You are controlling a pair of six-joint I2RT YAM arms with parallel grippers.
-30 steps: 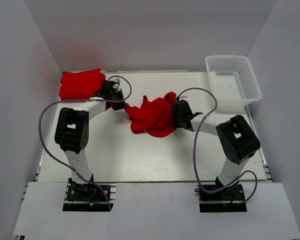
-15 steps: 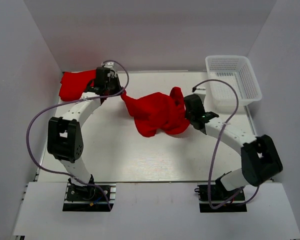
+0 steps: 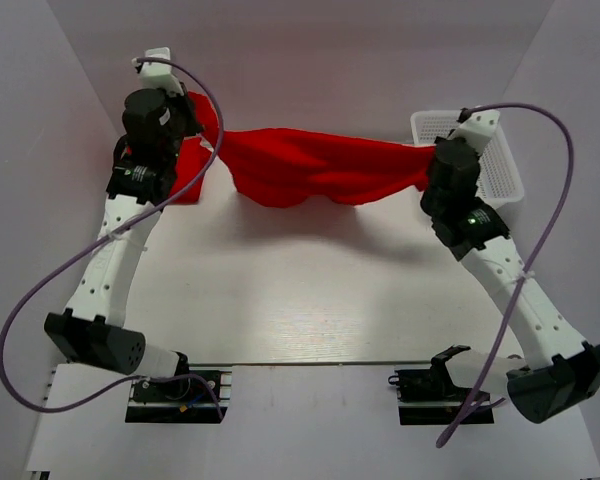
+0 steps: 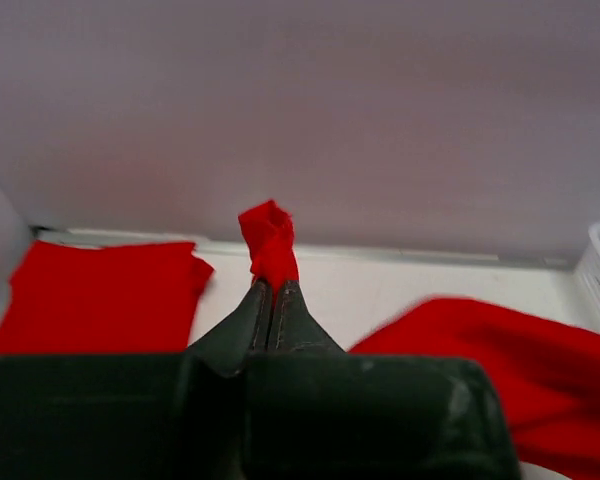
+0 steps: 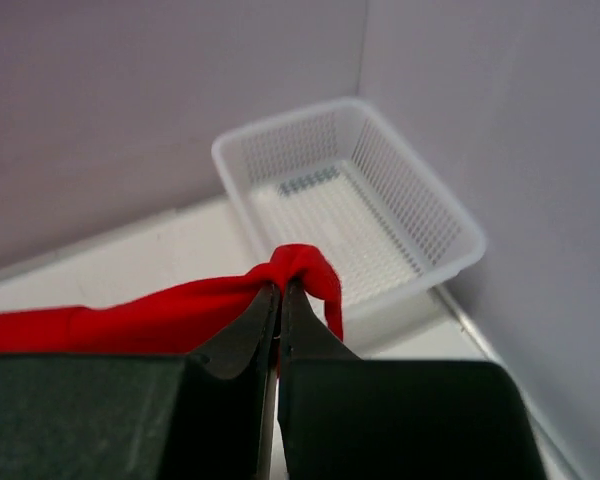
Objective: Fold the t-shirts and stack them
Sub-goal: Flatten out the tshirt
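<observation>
A bright red t-shirt (image 3: 315, 165) hangs stretched in the air between my two grippers, sagging in the middle above the far half of the table. My left gripper (image 3: 192, 105) is shut on its left end; a bunch of red cloth (image 4: 268, 240) sticks out past the fingertips. My right gripper (image 3: 427, 160) is shut on its right end, where a red fold (image 5: 305, 268) wraps over the tips. A second red t-shirt (image 4: 95, 297) lies flat at the far left corner of the table, partly hidden behind my left arm in the top view (image 3: 190, 170).
A white plastic mesh basket (image 3: 490, 160) stands at the far right corner, just behind my right gripper; it also shows in the right wrist view (image 5: 350, 205). White walls close in the table on three sides. Purple cables loop from both arms.
Both arms have risen and spread apart, lifting the crumpled shirt off the table's middle and pulling it out into a wide hanging span.
</observation>
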